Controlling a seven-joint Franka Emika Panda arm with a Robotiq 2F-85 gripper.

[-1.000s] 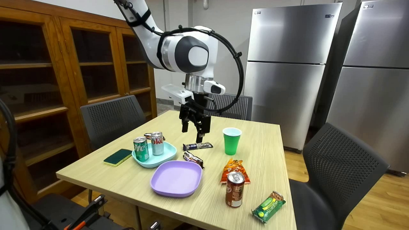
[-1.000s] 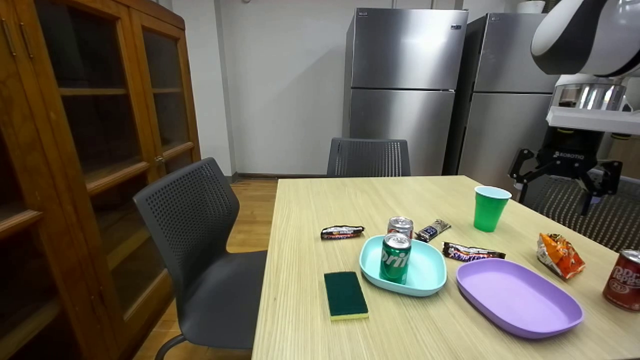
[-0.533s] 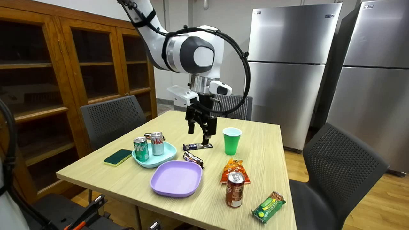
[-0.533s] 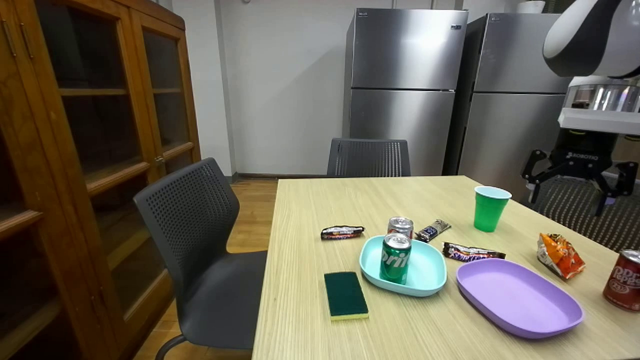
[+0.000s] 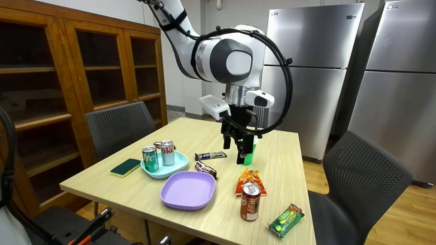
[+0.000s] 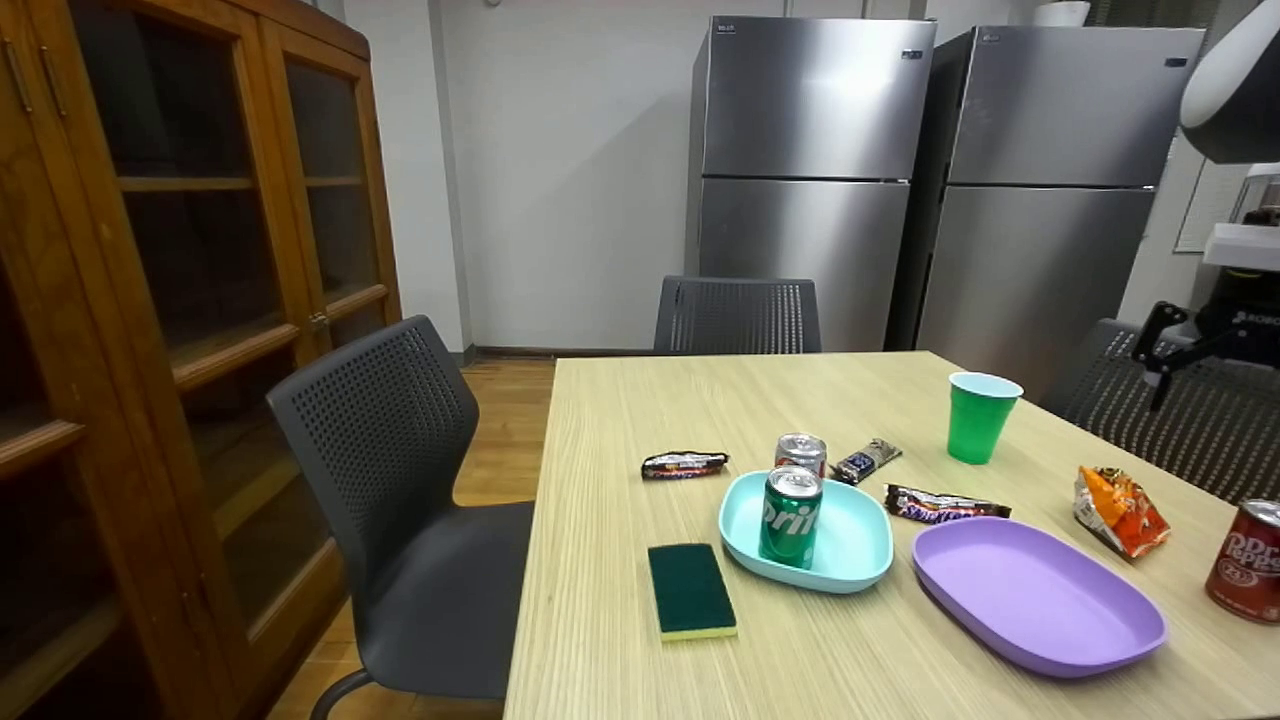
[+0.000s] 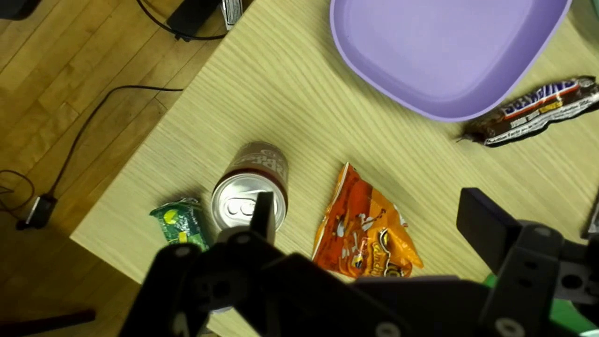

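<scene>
Orange foil snack bag (image 7: 360, 229): lower centre, wrist view; likely light, crushable
Bag middle: suggested hold
Gripper (image 7: 366, 211): jaws spread, empty

Red can (image 6: 1246, 562): "Dr Pepper", "23"; green can (image 6: 792, 522): "prit"; silver can (image 5: 167, 154): "oke"; brown wrapper (image 7: 536, 113): "Snickers"; orange bag (image 7: 362, 229): "unchy"; end effector (image 5: 233, 151): cut-off "ROBO".

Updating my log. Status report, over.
End effector open, empty, above table. Chip bag on table, ungripped. Soda can close beside it, possibly in the way.
</scene>
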